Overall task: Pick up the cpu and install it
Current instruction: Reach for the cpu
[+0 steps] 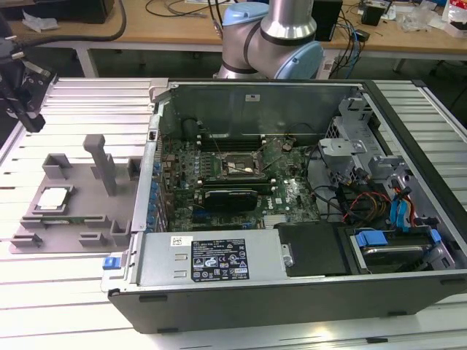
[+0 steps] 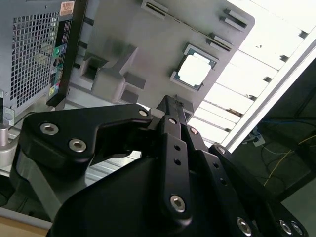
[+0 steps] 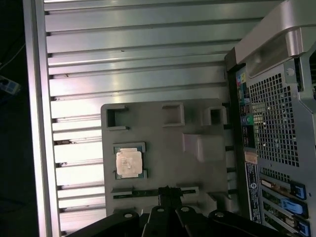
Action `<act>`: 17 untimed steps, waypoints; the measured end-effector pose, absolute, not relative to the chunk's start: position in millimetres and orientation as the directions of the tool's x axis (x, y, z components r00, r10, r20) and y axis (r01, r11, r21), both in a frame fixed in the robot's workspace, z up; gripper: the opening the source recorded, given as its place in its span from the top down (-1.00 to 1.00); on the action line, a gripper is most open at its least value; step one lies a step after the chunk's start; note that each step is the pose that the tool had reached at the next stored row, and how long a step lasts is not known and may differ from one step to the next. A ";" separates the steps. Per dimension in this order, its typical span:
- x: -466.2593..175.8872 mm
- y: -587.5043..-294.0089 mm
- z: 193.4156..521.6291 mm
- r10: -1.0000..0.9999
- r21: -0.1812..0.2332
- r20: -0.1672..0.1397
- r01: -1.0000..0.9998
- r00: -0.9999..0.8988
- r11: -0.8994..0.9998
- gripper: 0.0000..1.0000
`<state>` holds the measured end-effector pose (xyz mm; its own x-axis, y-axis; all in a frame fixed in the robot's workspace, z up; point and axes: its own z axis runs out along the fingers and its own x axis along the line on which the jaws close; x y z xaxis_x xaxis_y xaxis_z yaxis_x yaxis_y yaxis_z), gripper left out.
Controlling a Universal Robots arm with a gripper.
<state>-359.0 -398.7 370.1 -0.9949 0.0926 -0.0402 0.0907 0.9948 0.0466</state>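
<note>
Open computer case (image 1: 219,266) holds the motherboard (image 1: 241,182), and the grey fixture tray (image 1: 87,211) sits just beside it on the exterior view's left. Gripper (image 3: 168,190) is near the tray with its fingers together and empty. Cpu (image 1: 53,198) lies flat in the tray's square recess, metal top up, edges parallel to the tray's.

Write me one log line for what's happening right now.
step: cpu not yet picked | cpu: lying in grey tray | hand: apart from cpu
</note>
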 end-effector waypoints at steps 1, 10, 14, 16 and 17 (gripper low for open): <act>-359.2 -398.7 368.1 0.093 0.047 -0.040 0.091 -0.995 0.995 0.79; -372.2 -398.7 352.3 0.093 0.047 -0.040 0.091 -0.995 0.995 0.79; -375.9 -398.7 346.7 0.093 0.047 -0.040 0.091 -0.995 0.995 0.79; -376.5 -398.7 344.8 0.093 0.047 -0.040 0.091 -0.995 0.995 0.79; -377.4 -398.7 343.2 0.093 0.047 -0.040 0.091 -0.995 0.995 0.79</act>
<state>-377.4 -398.7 343.2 -0.9949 0.0927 -0.0401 0.0908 0.9948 0.0466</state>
